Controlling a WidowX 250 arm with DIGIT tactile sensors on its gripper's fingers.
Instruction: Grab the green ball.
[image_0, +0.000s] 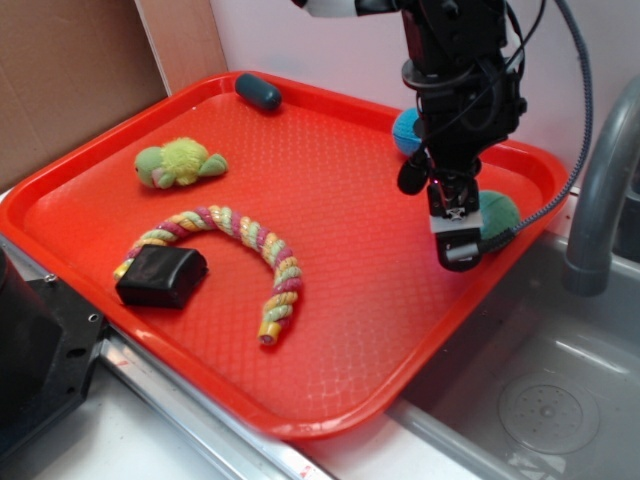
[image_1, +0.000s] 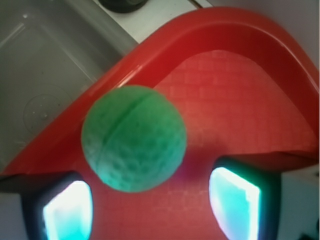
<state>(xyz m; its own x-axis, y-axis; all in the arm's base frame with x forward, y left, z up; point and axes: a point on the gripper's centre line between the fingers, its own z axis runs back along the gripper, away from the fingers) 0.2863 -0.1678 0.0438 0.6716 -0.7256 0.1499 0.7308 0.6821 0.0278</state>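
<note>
Only the wrist view shows the green ball's (image_1: 134, 138) dimples and groove

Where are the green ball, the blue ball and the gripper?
green ball (image_1: 134, 139): wrist view, middle of its dimpled face.
blue ball (image_0: 404, 131): exterior view, visible left part; the rest is behind the arm.
gripper (image_0: 455, 232): exterior view, midway between the fingertips, beside the green ball.
</note>
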